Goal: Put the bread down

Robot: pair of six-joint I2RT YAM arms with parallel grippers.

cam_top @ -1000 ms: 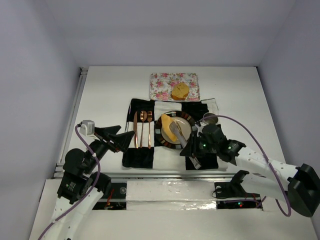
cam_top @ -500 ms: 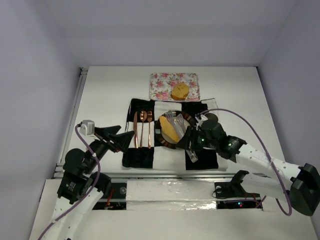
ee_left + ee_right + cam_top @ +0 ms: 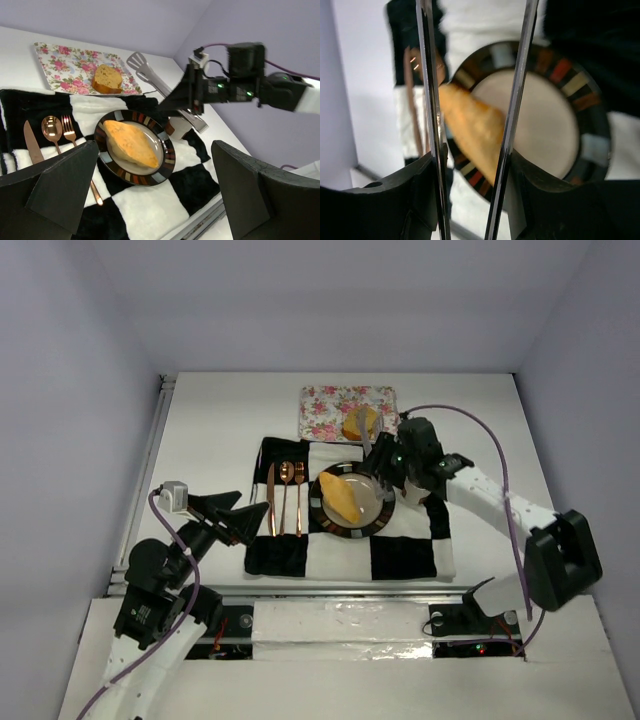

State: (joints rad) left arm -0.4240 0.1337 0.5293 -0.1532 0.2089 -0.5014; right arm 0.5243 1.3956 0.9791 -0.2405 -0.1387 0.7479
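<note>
Swinging away from the 5 o'clock side of the plate point(image 3: 352, 534), the right arm now stays folded, its elbow raised high and its wrist at about 1 o'clock of the plate. The right gripper point(image 3: 385, 464) is clamped partway closed around a pair of metal tongs point(image 3: 145, 69), both steel blades running out between its fingers. The tong tips point toward 11 o'clock and hang at the edge of the floral tray point(image 3: 320, 410), with nothing between them.

The pale yellow-orange wedge point(image 3: 340, 498), which the tongs carried a second ago, lies on the left half of the plate, long axis running from 11 to 5 o'clock. The browner chunk point(image 3: 106, 79) sits on the floral tray at 12 o'clock of the plate, just beside the tong tips.

The left arm has not shifted: folded at 8 o'clock of the plate, the left gripper point(image 3: 255, 520) spread wide and empty, aimed at the copper cutlery point(image 3: 286, 496) on the checked mat point(image 3: 400, 555).
</note>
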